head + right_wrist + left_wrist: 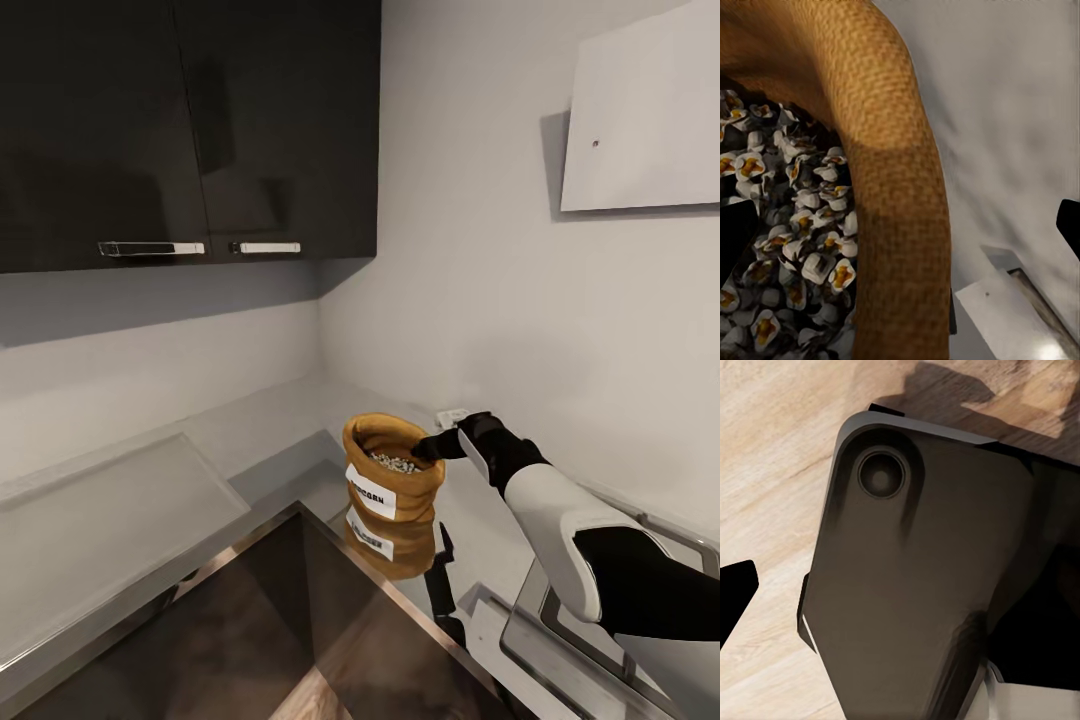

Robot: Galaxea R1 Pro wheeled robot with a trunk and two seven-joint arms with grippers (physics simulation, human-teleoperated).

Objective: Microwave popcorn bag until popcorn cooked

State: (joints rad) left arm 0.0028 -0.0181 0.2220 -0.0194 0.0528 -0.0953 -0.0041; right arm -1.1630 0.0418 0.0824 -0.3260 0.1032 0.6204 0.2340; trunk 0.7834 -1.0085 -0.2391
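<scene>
Burlap bag sits in our counter corner.
Our right gripper straddles its rim, jaws open, one tip over popcorn; left jaws unclear.

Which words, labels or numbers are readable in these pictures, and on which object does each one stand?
"POPCORN": dark letters on the white label of the small orange-brown cloth popcorn bag; the first letters are blurred, so part of the reading is a guess.
The same label mirrored in the shiny light-grey countertop below the bag: too blurred to read.
The dark upper cabinets and the right gripper at the bag's rim carry no text.
</scene>
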